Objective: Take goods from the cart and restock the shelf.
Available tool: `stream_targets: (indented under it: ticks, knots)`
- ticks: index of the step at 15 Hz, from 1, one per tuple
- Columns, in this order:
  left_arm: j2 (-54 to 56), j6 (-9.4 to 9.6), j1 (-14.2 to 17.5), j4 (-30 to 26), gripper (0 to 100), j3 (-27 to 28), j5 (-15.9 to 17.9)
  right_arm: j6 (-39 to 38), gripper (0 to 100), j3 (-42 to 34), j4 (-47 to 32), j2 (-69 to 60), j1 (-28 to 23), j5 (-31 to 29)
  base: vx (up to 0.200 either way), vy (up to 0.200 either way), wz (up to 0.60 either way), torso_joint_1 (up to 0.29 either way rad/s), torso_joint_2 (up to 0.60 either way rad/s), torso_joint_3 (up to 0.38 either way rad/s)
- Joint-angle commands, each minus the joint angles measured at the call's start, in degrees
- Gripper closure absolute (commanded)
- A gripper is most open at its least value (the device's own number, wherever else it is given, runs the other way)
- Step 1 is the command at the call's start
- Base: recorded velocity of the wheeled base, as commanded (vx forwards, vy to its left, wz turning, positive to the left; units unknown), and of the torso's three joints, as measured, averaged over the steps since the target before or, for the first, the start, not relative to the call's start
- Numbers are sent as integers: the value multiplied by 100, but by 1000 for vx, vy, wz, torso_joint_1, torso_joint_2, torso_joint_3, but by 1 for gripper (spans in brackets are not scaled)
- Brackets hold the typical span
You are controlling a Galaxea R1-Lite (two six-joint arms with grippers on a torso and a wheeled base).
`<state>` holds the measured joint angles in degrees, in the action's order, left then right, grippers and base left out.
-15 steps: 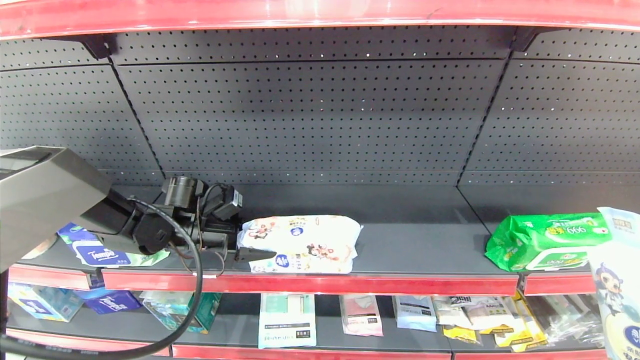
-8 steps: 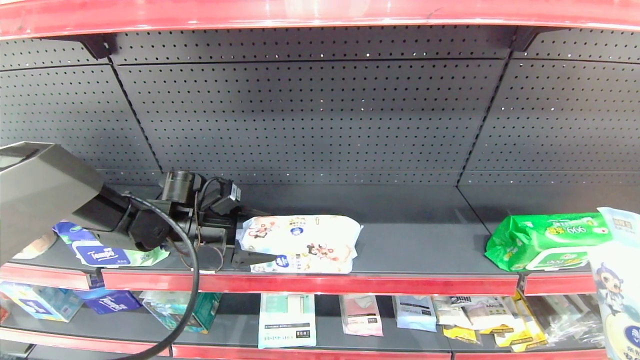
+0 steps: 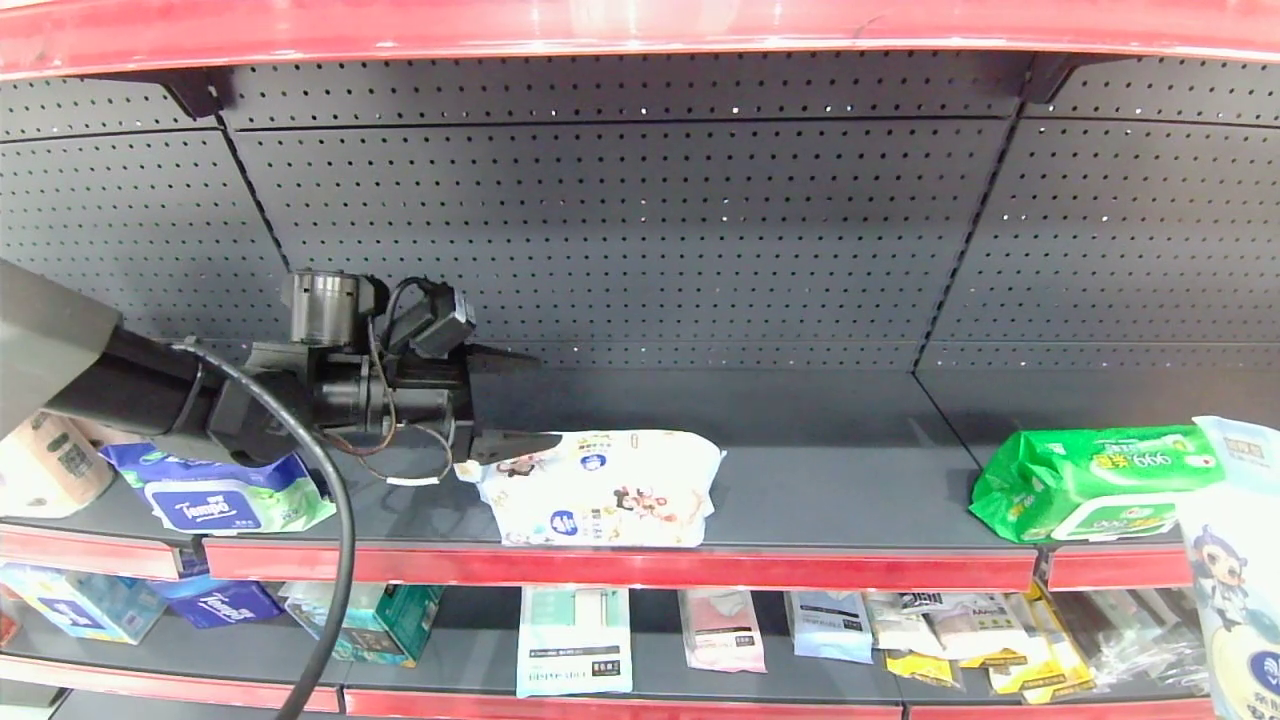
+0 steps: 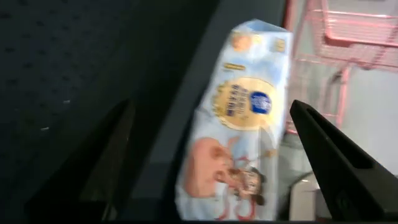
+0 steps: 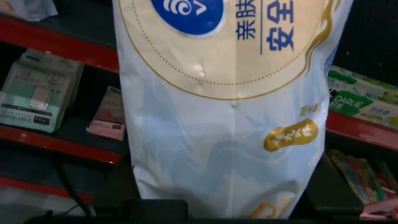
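Observation:
A white wipes pack [image 3: 600, 487] with cartoon prints lies flat on the dark shelf [image 3: 830, 470], near its red front edge. My left gripper [image 3: 508, 400] hovers open just above the pack's left end, one finger high and the other close over the pack's corner. In the left wrist view the pack [image 4: 242, 124] lies beyond and between the spread fingers [image 4: 336, 162] of the left gripper [image 4: 211, 168]. A second white and blue pack [image 3: 1232, 560] hangs at the far right; it stands close before the right wrist camera as the pack [image 5: 230, 106], gripped at its lower end.
A green wipes pack [image 3: 1090, 480] lies at the shelf's right. A blue tissue pack [image 3: 220, 495] and a paper roll pack [image 3: 50, 465] sit at the left. The lower shelf [image 3: 640, 640] holds several small packets. A pink cart [image 4: 360, 37] stands beyond the shelf.
My left gripper has risen from shelf level at the pack's left end to a little above it. The pack stays on the shelf, its left corner slightly shifted.

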<state>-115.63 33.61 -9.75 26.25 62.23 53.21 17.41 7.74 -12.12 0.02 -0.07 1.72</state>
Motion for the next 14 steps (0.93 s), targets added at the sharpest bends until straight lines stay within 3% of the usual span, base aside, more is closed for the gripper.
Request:
stream_targets:
  ticks: [1, 2, 3, 4, 5, 7, 8, 11, 14]
  knots:
    - [67, -575, 26, 865, 0, -27, -733, -9, 100, -1, -1, 6, -1, 4, 0, 0, 0, 0, 0, 0]
    - [67, -1296, -18, 1612, 0, -80, -1524, -18, 100, -1, -1, 6, -1, 4, 0, 0, 0, 0, 0, 0]
    - [75, -2148, -176, 2113, 0, -80, -2632, -27, 100, -1, -1, 6, -1, 4, 0, 0, 0, 0, 0, 0]
    - [58, -3238, -528, 2403, 0, 70, -4390, -45, 100, -1, -1, -2, -1, 13, 0, 0, 0, 0, 0, 0]
    - [75, -3537, -668, 2403, 0, 43, -5225, -106, 100, -1, -1, 15, -1, 13, 0, 0, 0, 0, 0, 0]
    - [489, -3475, -633, 2262, 0, -405, -6578, -185, 100, -9, -1, 24, -1, 13, 0, 0, 0, 0, 0, 0]
    - [699, -3379, -607, 2007, 0, -616, -7035, -185, 100, -9, -1, 24, 7, 21, 0, 0, 0, 0, 0, 0]
    - [2510, -3677, -572, 1269, 0, -2084, -7123, -194, 100, 8, -10, 50, -10, -5, 0, 0, 0, 0, 0, 0]
    - [4259, -3660, -449, 865, 0, -3543, -6429, -115, 100, 843, -71, 956, -37, -277, 0, 0, 0, 0, 0, 0]
